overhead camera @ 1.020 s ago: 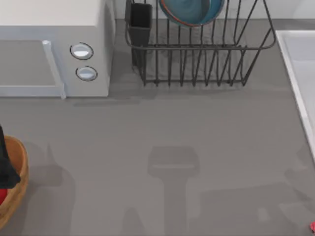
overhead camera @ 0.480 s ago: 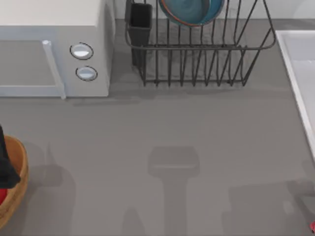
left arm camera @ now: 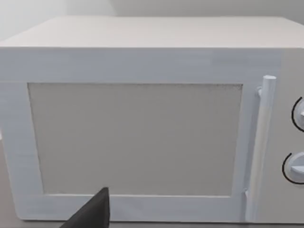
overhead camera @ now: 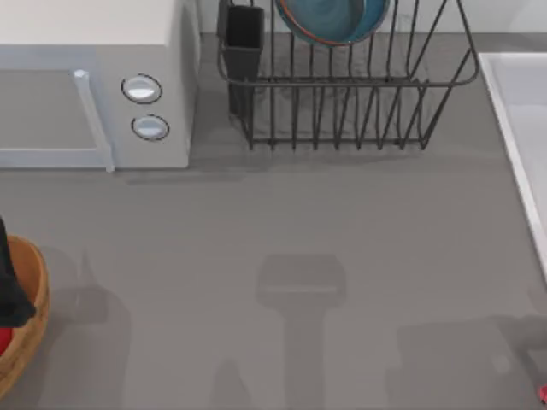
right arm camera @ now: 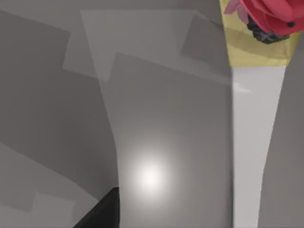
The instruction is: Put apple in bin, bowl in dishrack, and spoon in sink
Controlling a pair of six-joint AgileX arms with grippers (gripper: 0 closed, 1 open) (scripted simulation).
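Far left of the top view, the round light-brown wooden bin (overhead camera: 24, 329) has the small red apple (overhead camera: 3, 340) peeking in it under a dark bit of my left arm; can't tell that gripper's fingers. The deep-blue glazed bowl (overhead camera: 332, 19) sits in the black wire dishrack (overhead camera: 342, 81). That leaves the spoon, not in view, for the pale sink (overhead camera: 523, 120). So it looks like the right arm's job, fingers unclear too.

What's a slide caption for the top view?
Round deep-blue glazed bowl sits in black wire dishrack; small red apple in light-brown wooden bin.
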